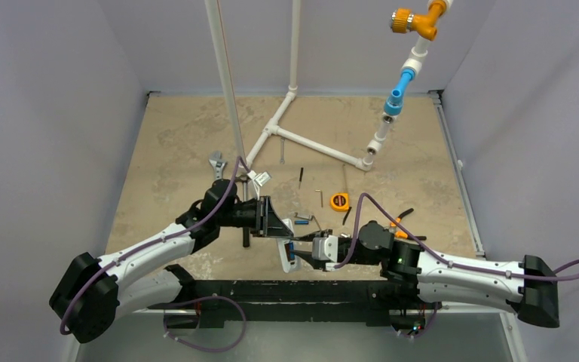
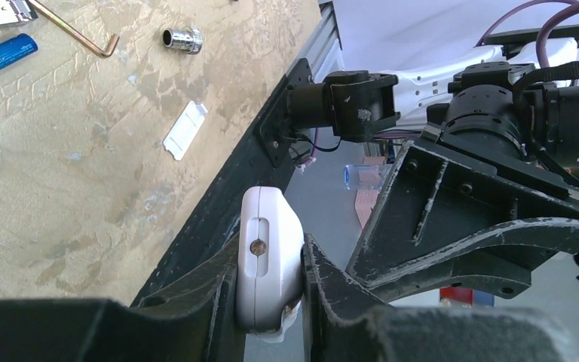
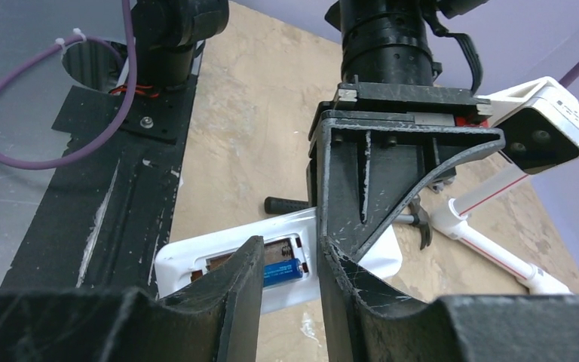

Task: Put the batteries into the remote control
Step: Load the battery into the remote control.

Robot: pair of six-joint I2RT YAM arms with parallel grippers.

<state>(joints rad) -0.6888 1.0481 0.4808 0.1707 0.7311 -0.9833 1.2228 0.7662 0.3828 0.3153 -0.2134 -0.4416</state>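
Note:
My left gripper (image 2: 270,253) is shut on one end of the white remote control (image 2: 271,226) and holds it edge-on over the table's front edge. In the right wrist view the remote's plain back (image 3: 196,260) faces the camera with its recess uncovered. One blue battery (image 3: 283,271) lies in that recess. My right gripper (image 3: 290,249) is open right over the recess, its fingers on either side of the battery's end and nothing between them. The second blue battery (image 2: 0,56) lies on the table. In the top view the remote (image 1: 289,256) hangs between the left gripper (image 1: 277,228) and the right gripper (image 1: 307,256).
The flat grey-white cover piece (image 2: 185,130) lies near the table's front edge, with a silver metal cylinder (image 2: 182,38) and a hex key (image 2: 83,34) beyond it. A hammer (image 3: 422,222), an orange tape measure (image 1: 339,201) and a white pipe frame (image 1: 301,139) lie farther back.

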